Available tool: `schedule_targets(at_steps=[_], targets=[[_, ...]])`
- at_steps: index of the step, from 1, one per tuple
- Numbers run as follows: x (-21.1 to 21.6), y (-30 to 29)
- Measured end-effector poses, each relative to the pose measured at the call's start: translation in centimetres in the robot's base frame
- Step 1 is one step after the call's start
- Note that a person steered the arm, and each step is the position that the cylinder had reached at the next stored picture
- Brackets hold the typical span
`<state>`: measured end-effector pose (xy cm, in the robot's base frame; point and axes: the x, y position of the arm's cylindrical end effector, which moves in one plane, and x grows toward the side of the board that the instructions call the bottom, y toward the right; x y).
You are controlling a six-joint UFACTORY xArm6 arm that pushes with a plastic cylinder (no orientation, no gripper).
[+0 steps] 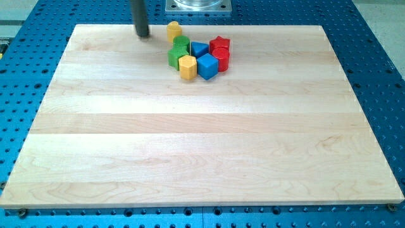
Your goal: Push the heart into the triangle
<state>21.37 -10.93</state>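
Observation:
My tip [143, 35] rests near the view's top edge of the wooden board [190, 139], left of all the blocks. A small yellow block [174, 30], seemingly the heart, sits alone about 50 pixels to the tip's right. Just below and to its right is a tight cluster. In it a blue block [199, 49], possibly the triangle, lies in the middle, between a green block [181, 44] and a red star [219, 44]. The yellow heart stands apart from the blue block, with the green block between them.
The cluster also holds a second green block [176, 57], a yellow hexagon [187, 66], a blue cube [207, 66] and a red block [221, 59]. A metal mount [198, 6] sits beyond the board's top edge. Blue perforated table surrounds the board.

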Motion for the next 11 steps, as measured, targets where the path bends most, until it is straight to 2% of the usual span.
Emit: schedule_targets(at_steps=[1,2,3,4,5,7,8,9,10,11], targets=[[0.8,4.5],[0.5,0.6],[-0.1,-0.2],[0.1,3.8],[-2.0,4.5],[2.9,7.3],[0.1,7.7],[-0.2,8.8],[2.1,10.9],[2.1,11.1]])
